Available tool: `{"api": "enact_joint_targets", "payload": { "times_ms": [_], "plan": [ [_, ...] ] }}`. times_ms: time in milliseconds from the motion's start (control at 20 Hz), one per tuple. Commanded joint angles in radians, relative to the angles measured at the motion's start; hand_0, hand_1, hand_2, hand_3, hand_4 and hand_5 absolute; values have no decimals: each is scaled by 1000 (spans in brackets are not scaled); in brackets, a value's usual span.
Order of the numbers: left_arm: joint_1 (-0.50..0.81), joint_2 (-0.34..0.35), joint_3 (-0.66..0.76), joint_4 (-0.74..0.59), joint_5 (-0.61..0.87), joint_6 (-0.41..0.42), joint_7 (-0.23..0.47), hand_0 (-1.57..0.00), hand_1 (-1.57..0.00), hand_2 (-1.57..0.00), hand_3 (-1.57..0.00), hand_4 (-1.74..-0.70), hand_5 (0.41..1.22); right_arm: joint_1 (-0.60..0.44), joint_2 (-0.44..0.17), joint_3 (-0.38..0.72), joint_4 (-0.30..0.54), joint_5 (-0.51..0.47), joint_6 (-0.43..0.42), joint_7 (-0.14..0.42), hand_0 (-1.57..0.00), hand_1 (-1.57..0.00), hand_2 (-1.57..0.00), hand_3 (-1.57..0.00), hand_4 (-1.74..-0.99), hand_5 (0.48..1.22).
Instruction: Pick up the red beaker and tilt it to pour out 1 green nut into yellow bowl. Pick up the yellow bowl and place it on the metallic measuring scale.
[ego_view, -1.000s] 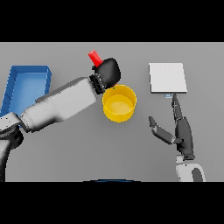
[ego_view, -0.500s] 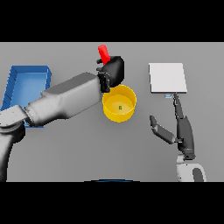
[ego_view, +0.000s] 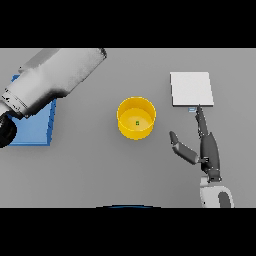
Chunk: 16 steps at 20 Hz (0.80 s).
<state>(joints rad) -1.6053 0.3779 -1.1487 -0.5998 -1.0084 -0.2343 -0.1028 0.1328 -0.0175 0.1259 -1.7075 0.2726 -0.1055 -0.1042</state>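
The yellow bowl (ego_view: 129, 131) stands upright in the middle of the table, and one small green nut (ego_view: 137, 122) lies on its bottom. To its right, further back, the flat metallic scale (ego_view: 191, 89) lies bare. My right hand (ego_view: 209, 150) rests open just in front of the scale, fingers straight and pointing at it, thumb spread toward the bowl, touching nothing. My left forearm (ego_view: 55, 80) crosses the upper left and runs off the scene's top edge. Neither the left hand nor the red beaker shows.
A blue tray (ego_view: 35, 127) lies at the far left, partly covered by my left forearm. Grey table surface separates the bowl from the scale and from the tray.
My left arm swung up and back, carrying its hand and the red beaker out of view. The green nut stays in the bowl. The right hand has not moved.
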Motion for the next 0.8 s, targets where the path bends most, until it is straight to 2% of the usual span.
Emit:
{"api": "enact_joint_targets", "payload": {
  "times_ms": [0,100,250,350,400,550,750],
  "plan": [
    [-14,1,30,29,28,-10,21,-1571,-1571,-1515,-1300,-1709,1221,-11,1,0,7,-15,16,13,1,1,1,1,-1182,593],
    [-26,21,110,99,109,-3,57,-1571,-1571,-1535,-1397,-1720,1221,-13,-1,-10,14,-40,27,2,1,1,1,1,-1193,597],
    [-2,79,279,206,281,31,176,-1571,-1571,-1553,-1365,-1729,1221,-28,-5,-14,18,-46,30,1,1,1,1,1,-1209,593],
    [31,120,384,250,408,77,195,-1571,-1571,-1559,-1368,-1733,1221,-16,-11,-17,15,-61,43,-21,1,1,1,1,-1224,592],
    [58,151,423,251,465,101,176,-1571,-1571,-1562,-1383,-1735,1221,-10,-9,-15,16,-57,40,-30,1,1,1,1,-1222,590],
    [155,218,517,241,615,179,185,-1571,-1571,-1566,-1426,-1738,1221,-26,-21,-22,46,-56,43,-37,1,1,1,1,-1222,586],
    [348,314,612,104,793,314,316,-1571,-1571,-1569,-1432,-1740,1221,-34,-30,-15,56,-47,50,-50,1,1,1,1,-1217,599]
  ]
}}
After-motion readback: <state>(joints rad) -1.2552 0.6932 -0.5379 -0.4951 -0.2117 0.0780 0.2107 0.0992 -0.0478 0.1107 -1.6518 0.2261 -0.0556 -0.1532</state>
